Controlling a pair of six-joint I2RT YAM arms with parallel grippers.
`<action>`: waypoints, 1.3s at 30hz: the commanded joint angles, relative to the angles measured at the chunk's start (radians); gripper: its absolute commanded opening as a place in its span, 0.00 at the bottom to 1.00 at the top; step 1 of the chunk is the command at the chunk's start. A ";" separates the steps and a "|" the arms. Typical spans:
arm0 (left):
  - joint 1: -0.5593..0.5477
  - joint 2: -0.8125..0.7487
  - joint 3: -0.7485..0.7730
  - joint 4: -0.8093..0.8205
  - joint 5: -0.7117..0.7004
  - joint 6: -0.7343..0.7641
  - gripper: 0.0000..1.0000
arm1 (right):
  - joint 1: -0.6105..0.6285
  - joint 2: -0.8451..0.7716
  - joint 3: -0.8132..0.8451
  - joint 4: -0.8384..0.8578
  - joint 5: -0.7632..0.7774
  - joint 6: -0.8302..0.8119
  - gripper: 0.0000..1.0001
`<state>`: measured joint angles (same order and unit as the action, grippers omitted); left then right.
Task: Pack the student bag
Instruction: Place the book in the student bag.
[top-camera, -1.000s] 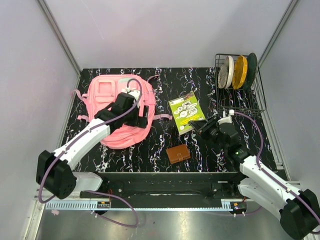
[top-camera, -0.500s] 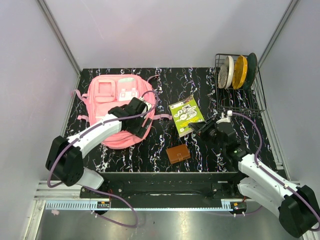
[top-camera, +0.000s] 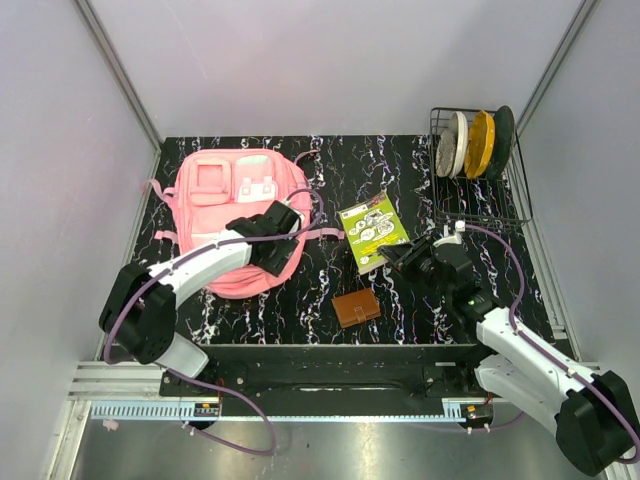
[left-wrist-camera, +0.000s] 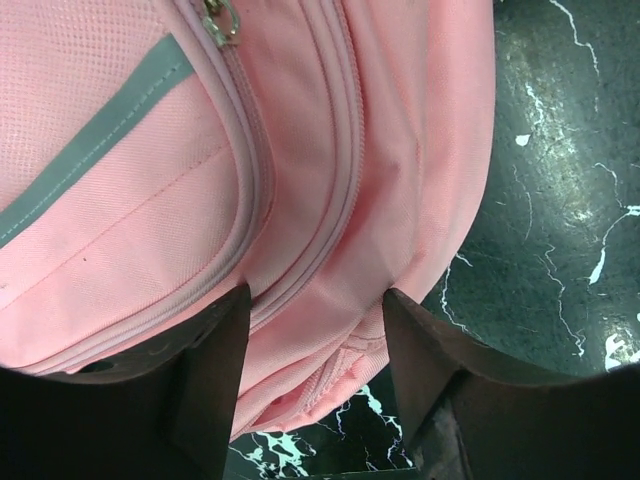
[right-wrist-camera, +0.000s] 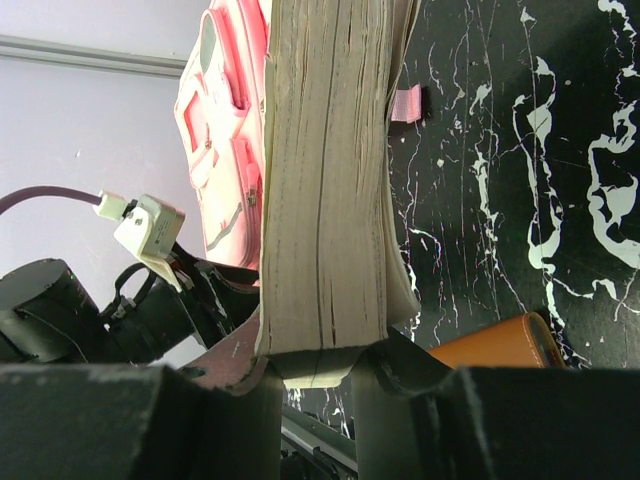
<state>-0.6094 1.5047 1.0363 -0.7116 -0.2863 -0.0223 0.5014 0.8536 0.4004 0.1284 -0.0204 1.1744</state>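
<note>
The black white-veined marbled desk (top-camera: 420, 160) sits between plain grey walls. The student bag (top-camera: 215, 190), a large soft pink fabric backpack with front pockets and a mint-trimmed pocket, lies flat at the far left. A wire rack of round discs (top-camera: 480, 190) stands at the far right, and a small brown leather wallet (top-camera: 356, 308) lies near centre. The bag is judged light, limp and liable to sag or fold, so hold it by a stiffer part: a stitched zip seam, a strap or the metal zip pull (left-wrist-camera: 222, 20). Loose panel cloth would only bunch. The left pincer (left-wrist-camera: 315, 330) is released, its fingers spread astride the zip ridge at the bag's near right edge and touching the fabric without a visible pinch. The right pincer (right-wrist-camera: 320, 370) is clenched on the near edge of a thick green-covered paperback book (top-camera: 372, 228), right of the bag. The overhead view gives the layout and the gap between book and bag. Only the left wrist view resolves the zip tracks and pull, and only the right wrist view shows the page block's thickness and how the fingers seat on it.
</note>
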 joint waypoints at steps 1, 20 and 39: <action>-0.039 -0.047 -0.021 0.069 -0.050 0.015 0.63 | -0.012 -0.016 0.041 0.114 -0.012 0.002 0.00; -0.112 -0.034 -0.053 0.127 -0.117 -0.002 0.53 | -0.031 -0.021 0.022 0.129 -0.029 0.019 0.00; -0.113 0.040 -0.071 0.143 -0.226 -0.051 0.05 | -0.044 -0.014 0.014 0.134 -0.049 0.034 0.00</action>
<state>-0.7269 1.5429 0.9722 -0.5888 -0.4301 -0.0536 0.4652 0.8688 0.3973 0.1291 -0.0479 1.1873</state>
